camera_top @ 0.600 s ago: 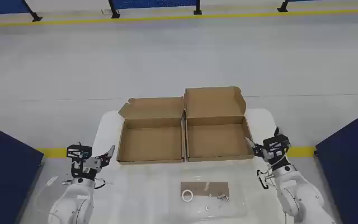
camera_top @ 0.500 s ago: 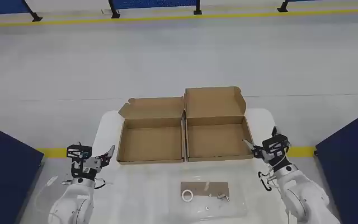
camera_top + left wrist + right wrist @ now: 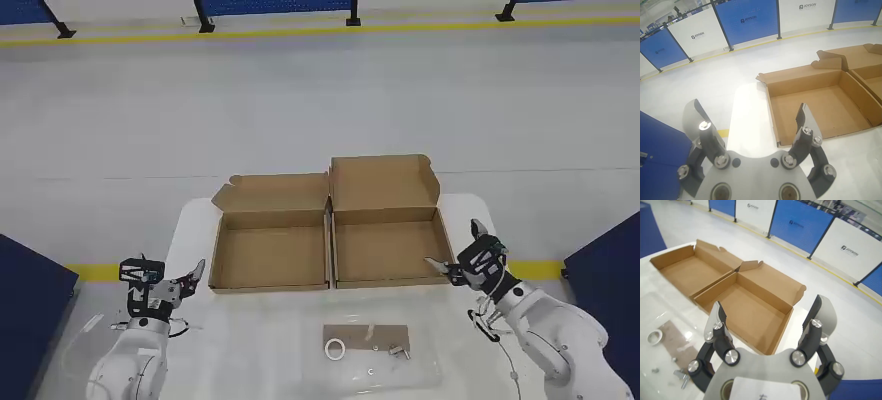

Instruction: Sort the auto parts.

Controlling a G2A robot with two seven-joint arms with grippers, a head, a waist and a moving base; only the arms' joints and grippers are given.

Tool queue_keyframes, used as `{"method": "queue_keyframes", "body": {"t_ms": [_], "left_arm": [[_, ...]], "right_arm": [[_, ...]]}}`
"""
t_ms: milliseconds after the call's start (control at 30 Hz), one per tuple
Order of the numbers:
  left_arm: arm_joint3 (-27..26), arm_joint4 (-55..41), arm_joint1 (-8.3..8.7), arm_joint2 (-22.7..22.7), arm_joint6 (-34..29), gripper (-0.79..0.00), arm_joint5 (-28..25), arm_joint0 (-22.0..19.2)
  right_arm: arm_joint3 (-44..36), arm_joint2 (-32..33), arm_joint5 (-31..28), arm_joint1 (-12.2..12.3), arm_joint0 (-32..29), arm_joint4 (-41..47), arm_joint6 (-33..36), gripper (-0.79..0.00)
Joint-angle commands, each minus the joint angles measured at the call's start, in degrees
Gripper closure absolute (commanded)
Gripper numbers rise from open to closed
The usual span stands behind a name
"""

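Note:
Near the table's front middle, a white ring (image 3: 335, 348), a metal bolt (image 3: 398, 351) and a small washer (image 3: 371, 372) lie on a clear bag with a brown card (image 3: 366, 336). Behind them two open cardboard boxes stand side by side, the left box (image 3: 214, 262) and the right box (image 3: 441, 240). My left gripper (image 3: 188, 277) hovers open and holds nothing, left of the left box (image 3: 802, 83). At the right box's front right corner, my right gripper (image 3: 454, 246) is open with nothing between its fingers. Its wrist view shows the ring (image 3: 654, 336), the bolt (image 3: 682, 377) and the right box (image 3: 764, 283).
Both boxes have their lids folded back and bare floors. The white table (image 3: 250, 340) has free room in front of the boxes on either side of the bag. Blue barriers (image 3: 30, 290) stand beside the table on both sides.
My right gripper has swung left and forward toward the right box's front corner. The left arm and the parts have not moved.

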Motion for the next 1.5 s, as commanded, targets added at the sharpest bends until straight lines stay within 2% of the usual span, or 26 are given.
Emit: {"method": "queue_keyframes", "body": {"t_ms": [0,233,300,667,1000,1133,1233,1467], "left_arm": [[0.0,0.0,0.00,0.0,0.0,-0.785,0.0,0.0],[0.0,0.0,0.00,0.0,0.0,-0.785,0.0,0.0],[0.0,0.0,0.00,0.0,0.0,-0.785,0.0,0.0],[0.0,0.0,0.00,0.0,0.0,-0.785,0.0,0.0],[0.0,0.0,0.00,0.0,0.0,-0.785,0.0,0.0],[0.0,0.0,0.00,0.0,0.0,-0.785,0.0,0.0],[0.0,0.0,0.00,0.0,0.0,-0.785,0.0,0.0],[0.0,0.0,0.00,0.0,0.0,-0.785,0.0,0.0]], "right_arm": [[-0.3,0.3,-1.4,0.1,0.3,0.2,2.1,-0.785],[-0.3,0.1,-1.8,0.1,0.2,-0.1,2.3,-0.785],[-1.3,-1.2,-5.2,0.4,0.5,-1.4,4.1,-0.785],[-3.1,-4.5,-20.8,2.1,9.8,4.9,25.2,-0.785],[-3.3,-4.8,-20.8,2.1,9.7,5.2,24.5,-0.785],[-4.7,-7.0,-24.8,2.8,12.0,3.3,28.2,-0.785],[-5.5,-10.4,-24.8,3.8,13.9,4.3,31.9,-0.785],[-2.7,-20.2,-24.8,8.4,18.2,1.4,31.9,-0.785]]}}
